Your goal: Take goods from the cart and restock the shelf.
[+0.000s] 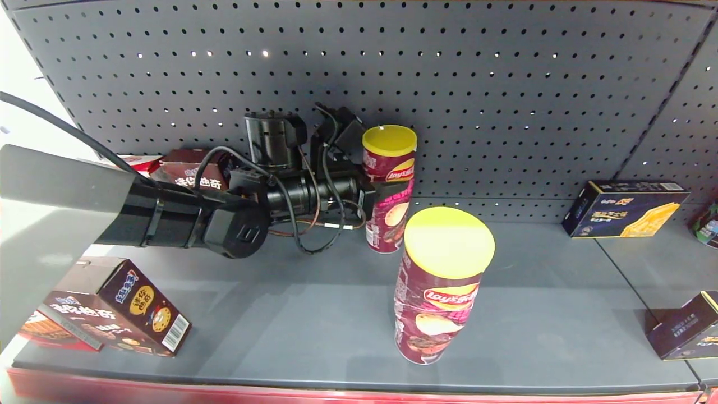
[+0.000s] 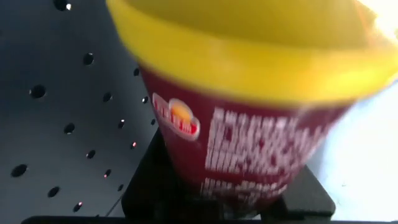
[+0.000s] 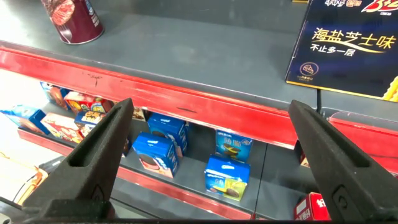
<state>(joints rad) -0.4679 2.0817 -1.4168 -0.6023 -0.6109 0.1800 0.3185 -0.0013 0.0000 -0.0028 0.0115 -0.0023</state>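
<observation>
Head view: left jaws pinch lidded rear can (image 1: 389, 164) upright on shelf (image 1: 291, 314); front can (image 1: 438, 297) lidded; right jaws spread.

I am in a shop, in front of a display rack for snacks. Its back is a dark grey metal panel full of small holes (image 1: 449, 84). The flat grey metal shelf (image 1: 280, 314) has a red strip (image 3: 186, 102) along its front edge.

Packaged goods are set out on this shelf:
- a front maroon can with a yellow plastic lid (image 1: 440, 286)
- a rear maroon can of the same kind (image 1: 388, 168)
- dark brown cardboard boxes (image 1: 120, 306)
- a dark blue cardboard box (image 1: 625, 207)

On the lower shelf (image 3: 273, 171) there are small blue boxes (image 3: 155, 152).
</observation>
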